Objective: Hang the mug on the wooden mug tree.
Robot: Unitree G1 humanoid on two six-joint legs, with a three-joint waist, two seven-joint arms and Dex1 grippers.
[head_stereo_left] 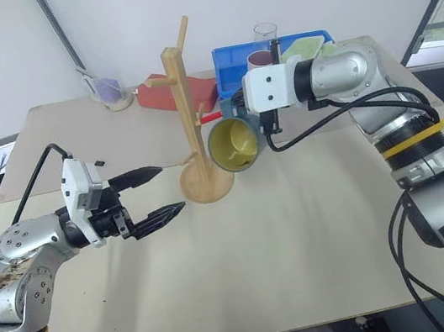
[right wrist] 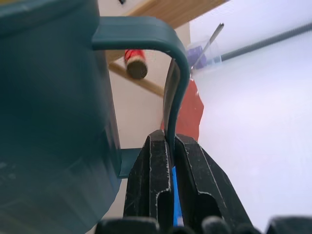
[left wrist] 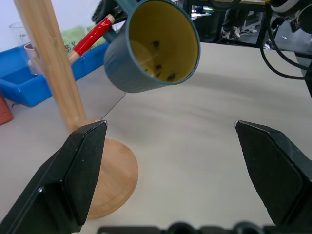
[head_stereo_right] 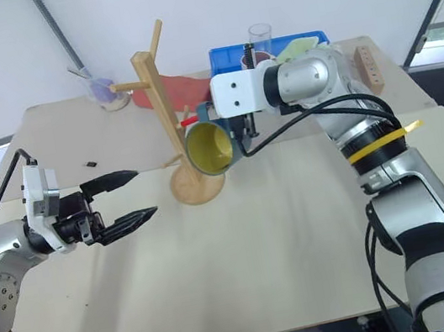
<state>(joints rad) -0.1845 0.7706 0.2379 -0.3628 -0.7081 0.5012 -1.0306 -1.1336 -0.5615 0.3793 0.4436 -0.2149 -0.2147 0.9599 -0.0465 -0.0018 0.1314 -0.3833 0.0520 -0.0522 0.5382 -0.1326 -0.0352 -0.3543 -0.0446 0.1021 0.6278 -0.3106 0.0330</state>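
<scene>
The wooden mug tree (head_stereo_left: 189, 112) stands on its round base at the table's middle back, with a red-tipped peg (head_stereo_left: 212, 117) pointing right. The teal mug (head_stereo_left: 234, 144) hangs in the air just right of the post, tipped on its side so its yellow-green inside faces me. My right gripper (right wrist: 170, 141) is shut on the mug's loop handle (right wrist: 178, 73). In the right wrist view the red peg tip (right wrist: 135, 63) shows through the loop; whether it is inside the loop I cannot tell. My left gripper (head_stereo_left: 173, 189) is open and empty, raised well above the table to the left of the tree's base.
A blue bin (head_stereo_left: 307, 39) with a clear glass (head_stereo_left: 266, 37) sits at the back right, a red object (head_stereo_left: 163, 95) behind the tree, and a small purple-filled cup (head_stereo_left: 111, 91) at the back left. A wooden block with holes (head_stereo_right: 367, 65) lies at the far right.
</scene>
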